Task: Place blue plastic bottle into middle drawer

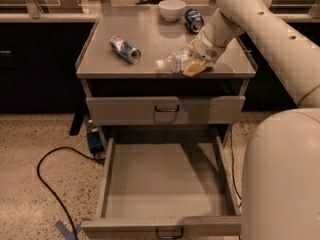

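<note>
**Gripper at bottle; lower drawer open**

The gripper [194,64] sits low over the front right part of the grey metal tabletop [150,34]. Its jaws appear to be closed around the base end of the blue plastic bottle [171,63], a clear body with a white cap and pale label. The bottle lies on its side near the front edge, cap pointing left. Below, the wide grey metal middle drawer [160,225] stands pulled out. The grey upper drawer [165,109] is closed. A blue-and-silver drink can [125,49] lies left of the bottle. A second drink can [193,19] lies beside a white bowl [172,9] at the rear.
</note>
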Action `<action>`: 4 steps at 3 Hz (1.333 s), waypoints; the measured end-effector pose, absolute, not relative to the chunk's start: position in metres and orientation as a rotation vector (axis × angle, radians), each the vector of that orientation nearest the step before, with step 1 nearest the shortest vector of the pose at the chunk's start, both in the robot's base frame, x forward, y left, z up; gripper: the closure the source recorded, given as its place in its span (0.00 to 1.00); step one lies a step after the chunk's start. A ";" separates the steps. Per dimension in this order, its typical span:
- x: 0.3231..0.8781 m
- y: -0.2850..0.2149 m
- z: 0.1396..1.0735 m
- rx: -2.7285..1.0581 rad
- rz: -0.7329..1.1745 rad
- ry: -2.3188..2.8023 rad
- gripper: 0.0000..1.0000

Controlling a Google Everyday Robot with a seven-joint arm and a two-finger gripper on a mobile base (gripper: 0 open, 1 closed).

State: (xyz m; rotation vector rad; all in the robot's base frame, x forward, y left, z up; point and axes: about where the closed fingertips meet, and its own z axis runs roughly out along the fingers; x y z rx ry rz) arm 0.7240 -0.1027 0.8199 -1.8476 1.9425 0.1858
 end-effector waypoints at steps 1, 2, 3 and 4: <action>0.686 -0.098 0.850 -1.795 0.259 1.916 1.00; 0.643 -0.084 0.860 -1.791 0.336 1.872 1.00; 0.609 -0.061 0.860 -1.820 0.439 1.789 1.00; 0.609 -0.061 0.860 -1.820 0.439 1.789 1.00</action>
